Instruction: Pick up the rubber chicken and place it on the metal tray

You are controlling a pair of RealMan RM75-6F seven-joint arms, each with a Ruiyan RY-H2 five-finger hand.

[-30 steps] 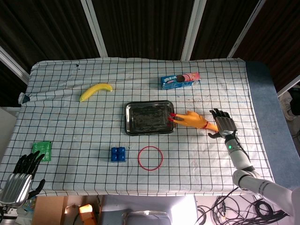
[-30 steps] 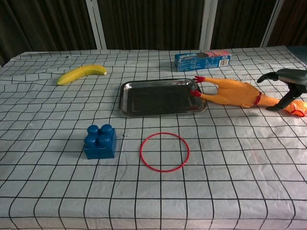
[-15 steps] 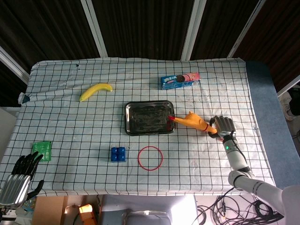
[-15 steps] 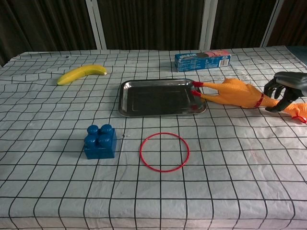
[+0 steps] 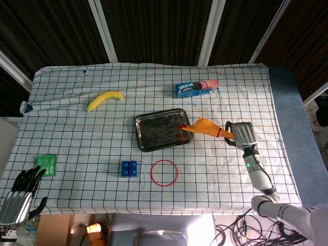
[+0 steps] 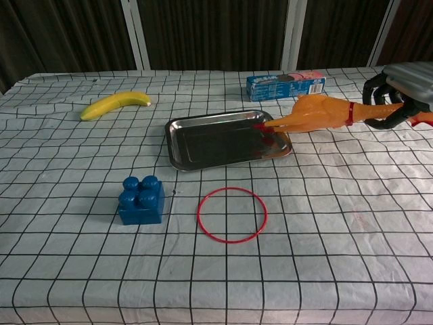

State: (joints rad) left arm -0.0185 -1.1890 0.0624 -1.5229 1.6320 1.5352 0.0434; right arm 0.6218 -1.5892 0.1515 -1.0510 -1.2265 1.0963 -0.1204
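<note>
The orange rubber chicken (image 5: 204,128) (image 6: 316,114) hangs tilted above the table, its red feet down at the right edge of the metal tray (image 5: 148,133) (image 6: 203,141). My right hand (image 5: 241,134) (image 6: 398,93) grips the chicken by its neck end, at the right of both views. The tray lies slightly skewed in the middle of the checked cloth, with nothing else in it. My left hand (image 5: 20,192) hangs at the bottom left of the head view, off the table, holding nothing, its fingers apart.
A yellow banana (image 5: 104,99) lies far left. A blue biscuit box (image 5: 197,88) sits behind the tray. A blue block (image 5: 129,168) and a red ring (image 5: 164,172) lie in front of the tray. A green packet (image 5: 46,164) lies at the left edge.
My right hand closed on the chicken's neck end and lifted it off the cloth. The chicken's feet swung over the tray's right edge, and the tray turned slightly.
</note>
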